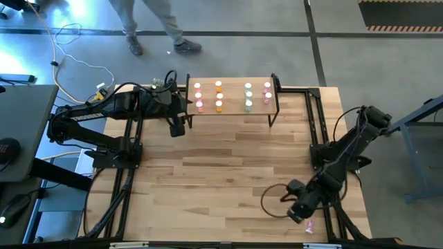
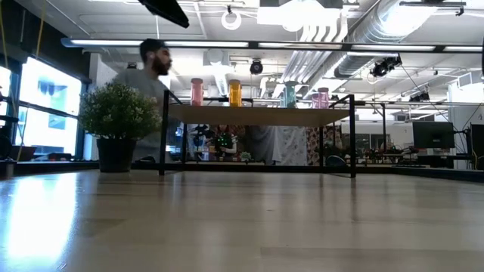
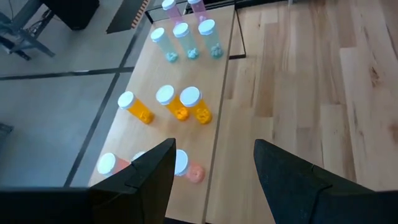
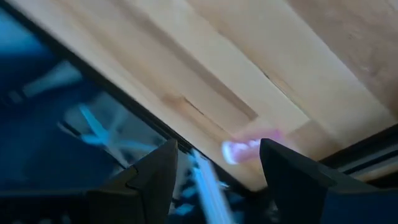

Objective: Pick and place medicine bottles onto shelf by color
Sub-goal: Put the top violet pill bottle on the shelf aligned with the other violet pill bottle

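Observation:
The shelf (image 1: 232,104) stands at the table's far middle. Medicine bottles stand upright on it in colour columns: reddish pink (image 1: 199,97), orange (image 1: 219,95), pale green (image 1: 248,95), purplish pink (image 1: 266,93). My left gripper (image 3: 214,180) hovers open above the shelf's left end, over the pink bottles (image 3: 186,167), touching nothing. One pink bottle (image 1: 309,225) lies on its side by the table's near right corner. My right gripper (image 4: 217,180) hangs open just over this bottle (image 4: 249,149), pointing steeply down, its fingers clear of it.
A dark cable loop (image 1: 273,200) hangs from my right wrist, and the table's near edge runs close behind the lying bottle. A person (image 1: 156,28) walks beyond the far edge. A potted plant (image 2: 117,125) stands beside the shelf's left end.

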You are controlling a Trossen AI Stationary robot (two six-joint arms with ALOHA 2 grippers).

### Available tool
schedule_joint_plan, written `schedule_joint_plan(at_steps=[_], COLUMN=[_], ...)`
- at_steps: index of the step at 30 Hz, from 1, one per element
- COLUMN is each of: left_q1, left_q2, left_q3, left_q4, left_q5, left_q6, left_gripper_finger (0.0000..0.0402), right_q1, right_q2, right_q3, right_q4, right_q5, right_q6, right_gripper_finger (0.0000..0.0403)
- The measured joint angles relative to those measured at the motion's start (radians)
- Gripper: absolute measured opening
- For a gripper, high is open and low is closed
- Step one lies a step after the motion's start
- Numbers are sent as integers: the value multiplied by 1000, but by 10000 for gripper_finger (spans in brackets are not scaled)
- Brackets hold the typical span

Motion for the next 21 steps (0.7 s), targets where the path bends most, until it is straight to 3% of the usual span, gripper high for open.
schedule_joint_plan(at_steps=[4, 13, 21], left_q1=[0, -2, -2], left_q2=[0, 0, 0], left_q3=[0, 0, 0], left_q4=[0, 0, -2], left_q5=[1, 61, 60], left_q6=[-39, -72, -99], left_gripper_finger=[207, 207, 207], right_q1=[52, 168, 253], right_q2=[0, 30, 135], right_q3=[-25, -31, -31], right_q4=[4, 5, 52], right_q5=[-35, -8, 0], right_q6=[-172, -736, -1057], right_gripper_finger=[220, 220, 220])
